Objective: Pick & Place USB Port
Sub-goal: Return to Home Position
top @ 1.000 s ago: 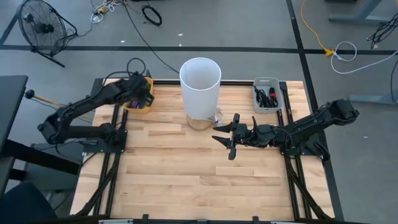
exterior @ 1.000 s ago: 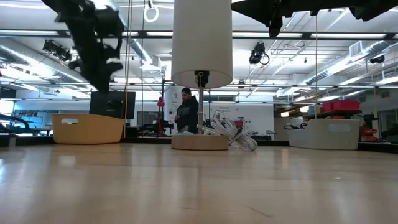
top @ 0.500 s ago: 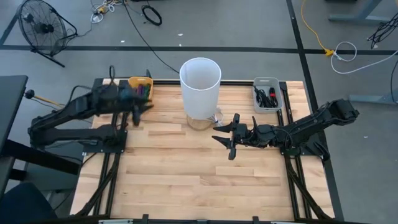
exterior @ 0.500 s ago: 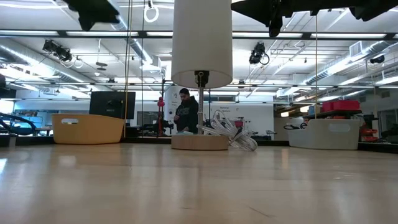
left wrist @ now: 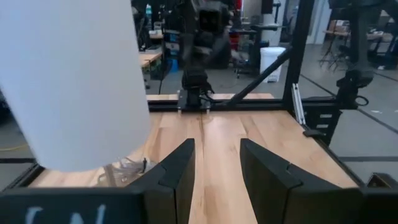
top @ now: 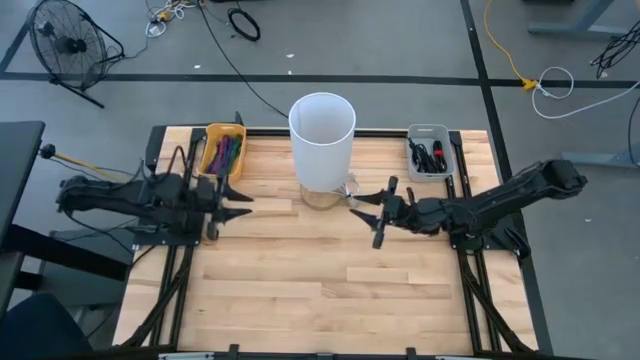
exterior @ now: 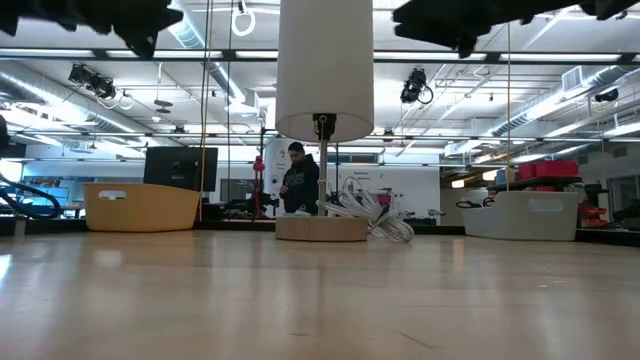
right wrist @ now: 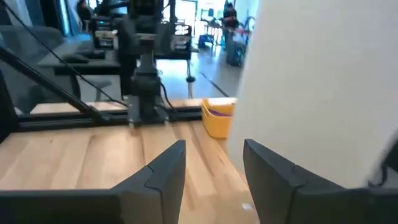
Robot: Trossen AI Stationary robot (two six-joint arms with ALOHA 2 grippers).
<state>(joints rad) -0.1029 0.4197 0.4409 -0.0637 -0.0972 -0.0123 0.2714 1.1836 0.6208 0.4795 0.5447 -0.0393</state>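
My left gripper is open and empty above the table's left part, level and pointing toward the lamp. My right gripper is open and empty on the lamp's right, pointing left. A yellow bin at the far left holds coloured cables. A grey bin at the far right holds black parts. I cannot pick out a single USB port in either bin.
A lamp with a tall white shade stands on a round base at the table's far middle, between the grippers. A clear bundled cord lies by the base. A person stands far behind the table.
My left gripper has come away from above the yellow bin, gone toward the table's near edge and turned level, pointing toward the table's right. My right gripper has shifted a little toward the far edge.
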